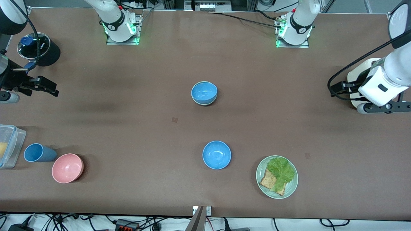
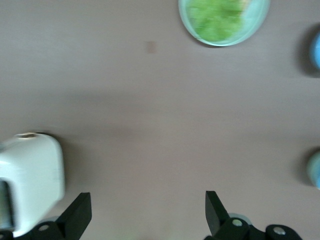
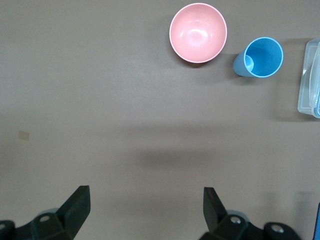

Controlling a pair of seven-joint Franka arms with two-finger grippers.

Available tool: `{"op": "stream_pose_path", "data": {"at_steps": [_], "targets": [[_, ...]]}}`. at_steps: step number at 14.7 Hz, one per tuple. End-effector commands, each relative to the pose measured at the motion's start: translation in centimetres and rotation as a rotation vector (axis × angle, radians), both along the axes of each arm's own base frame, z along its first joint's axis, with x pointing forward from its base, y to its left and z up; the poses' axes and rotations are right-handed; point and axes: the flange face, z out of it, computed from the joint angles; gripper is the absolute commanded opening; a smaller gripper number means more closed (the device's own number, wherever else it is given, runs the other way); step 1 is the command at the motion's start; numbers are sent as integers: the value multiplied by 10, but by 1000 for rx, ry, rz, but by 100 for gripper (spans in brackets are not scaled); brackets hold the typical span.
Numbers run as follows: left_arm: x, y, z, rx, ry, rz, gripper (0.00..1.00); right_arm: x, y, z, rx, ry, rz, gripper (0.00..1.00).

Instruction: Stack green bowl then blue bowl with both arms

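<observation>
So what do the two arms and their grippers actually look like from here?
Both arms are white with black bands and round joint caps, on bases lit green. The left arm carries a looping black cable. The left gripper and the right gripper each have two black, wedge-shaped fingers on black bodies with small silver screws.

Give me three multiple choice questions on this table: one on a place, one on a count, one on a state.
1. The pink bowl sits: A on the plate; B beside the blue cup; C in the container.
2. How many blue bowls? A one; B two; C four.
3. The left gripper and right gripper, each over its own arm's end of the table, have jaws: A open; B shut on a bowl; C shut on a cup.
Answers: B, it lies beside the cup; B, two show; A, both wrist views show jaws apart, empty.
</observation>
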Motion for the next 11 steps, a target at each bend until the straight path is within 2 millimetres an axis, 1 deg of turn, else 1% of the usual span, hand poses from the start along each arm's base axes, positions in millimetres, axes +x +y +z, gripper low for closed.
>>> {"op": "stream_pose_path", "data": {"at_steps": [1, 5, 11], "targets": [[2, 4, -1, -39, -24, 14, 100, -2, 0, 0, -11, -10, 3, 100], [3, 8, -2, -30, -22, 16, 100, 0, -1, 3, -26, -23, 13, 100], [5, 8, -6, -29, -15, 16, 100, -5, -2, 1, -26, -11, 15, 100]]}}
